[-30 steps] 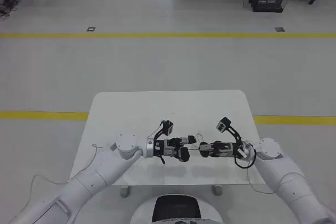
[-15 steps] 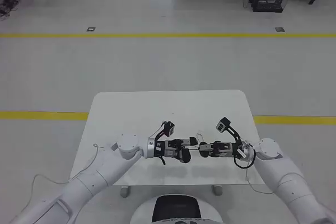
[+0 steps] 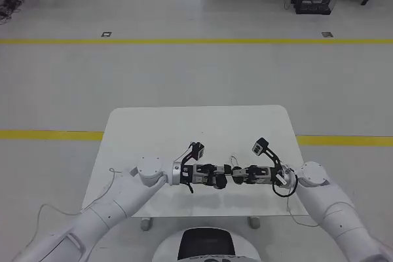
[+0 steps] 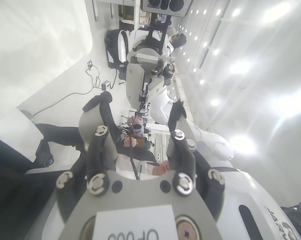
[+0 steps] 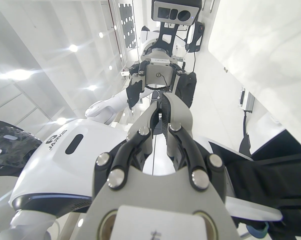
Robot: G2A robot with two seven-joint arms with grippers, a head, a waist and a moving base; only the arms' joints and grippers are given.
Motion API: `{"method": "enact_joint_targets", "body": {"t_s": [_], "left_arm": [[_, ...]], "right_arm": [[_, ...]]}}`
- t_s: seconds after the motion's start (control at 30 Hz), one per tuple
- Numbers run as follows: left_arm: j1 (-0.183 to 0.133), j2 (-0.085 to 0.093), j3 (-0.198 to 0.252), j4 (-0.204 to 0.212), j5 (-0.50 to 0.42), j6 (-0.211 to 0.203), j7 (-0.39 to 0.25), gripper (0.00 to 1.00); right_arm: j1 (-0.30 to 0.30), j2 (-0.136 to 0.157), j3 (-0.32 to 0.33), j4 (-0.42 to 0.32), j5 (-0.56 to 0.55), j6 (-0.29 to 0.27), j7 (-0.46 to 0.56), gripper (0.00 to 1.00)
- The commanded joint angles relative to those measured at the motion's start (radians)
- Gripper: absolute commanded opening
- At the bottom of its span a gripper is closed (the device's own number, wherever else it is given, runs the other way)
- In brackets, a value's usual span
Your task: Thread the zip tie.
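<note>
Above the white table point(image 3: 150, 124) my two arms meet tip to tip. My right gripper point(image 3: 237, 173) point(image 5: 163, 98) is shut on the thin black zip tie point(image 5: 153, 88), whose strap curls in a small loop just past its fingertips. My left gripper point(image 3: 222, 175) point(image 4: 139, 103) faces it, open, with its black-padded fingers point(image 5: 134, 89) spread on either side of the right gripper's tip and the tie. In the top view the tie shows as a fine curl point(image 3: 232, 160) between the two grippers.
Both grippers hang over the near middle of the table, close to its front edge point(image 3: 196, 215). The floor around it carries yellow lines point(image 3: 46, 135). Wall racks and cables show in the room behind in the wrist views.
My left gripper has edged toward the right one, and the gap between the two tips has shrunk. The right arm has barely moved.
</note>
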Motion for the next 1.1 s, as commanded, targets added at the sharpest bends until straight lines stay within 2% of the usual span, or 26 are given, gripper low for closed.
{"method": "enact_joint_targets", "body": {"t_s": [0.0, 0.37, 0.87, 1.07], "left_arm": [[0.001, 0.0, -0.001, 0.0, 0.0, -0.001, 0.001, 0.44], [0.005, -0.001, -0.008, 0.0, 0.004, -0.001, 0.01, 0.32], [0.01, -0.003, -0.014, 0.003, 0.005, -0.001, 0.014, 0.23], [0.011, -0.005, -0.012, 0.002, 0.007, 0.001, 0.01, 0.2]], "right_arm": [[0.002, 0.0, -0.001, 0.002, -0.003, 0.005, -0.004, 0.0], [0.014, -0.006, -0.016, 0.019, -0.004, 0.05, -0.024, 0.0], [0.038, -0.015, -0.037, 0.059, 0.005, 0.09, -0.004, 0.0], [0.042, -0.018, -0.041, 0.067, 0.01, 0.085, 0.003, 0.0]]}}
